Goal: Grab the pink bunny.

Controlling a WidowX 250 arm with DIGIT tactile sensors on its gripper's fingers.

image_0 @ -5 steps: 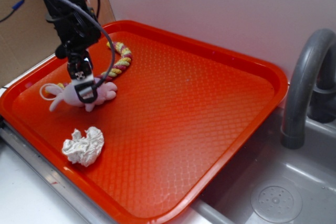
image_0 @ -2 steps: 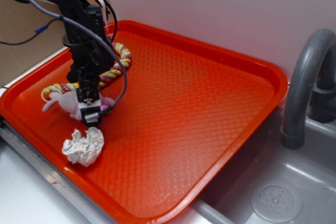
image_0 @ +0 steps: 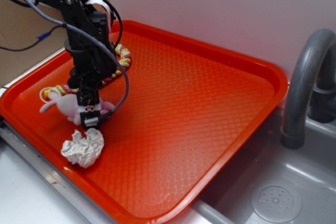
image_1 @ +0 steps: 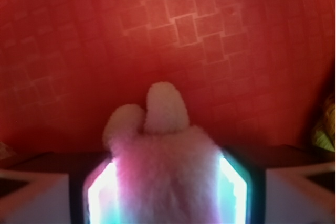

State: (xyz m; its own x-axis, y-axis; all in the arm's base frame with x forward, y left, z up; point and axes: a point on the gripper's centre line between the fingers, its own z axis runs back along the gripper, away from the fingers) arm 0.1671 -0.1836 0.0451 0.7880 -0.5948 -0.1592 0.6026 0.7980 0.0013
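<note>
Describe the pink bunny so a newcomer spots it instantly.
Find the red tray beside the sink; at its left end, the end effector straddles the pink bunny. It is fuzzy pale pink, unlike the white paper wad in front and striped rope behind.

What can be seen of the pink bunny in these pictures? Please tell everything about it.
The pink bunny is a small, pale pink, fuzzy plush toy lying near the left edge of the red tray. A thin white loop sticks out at its left end. The gripper has its jaws on both sides of the body and looks closed on it. In the wrist view two rounded stubs poke out beyond the jaws.
</note>
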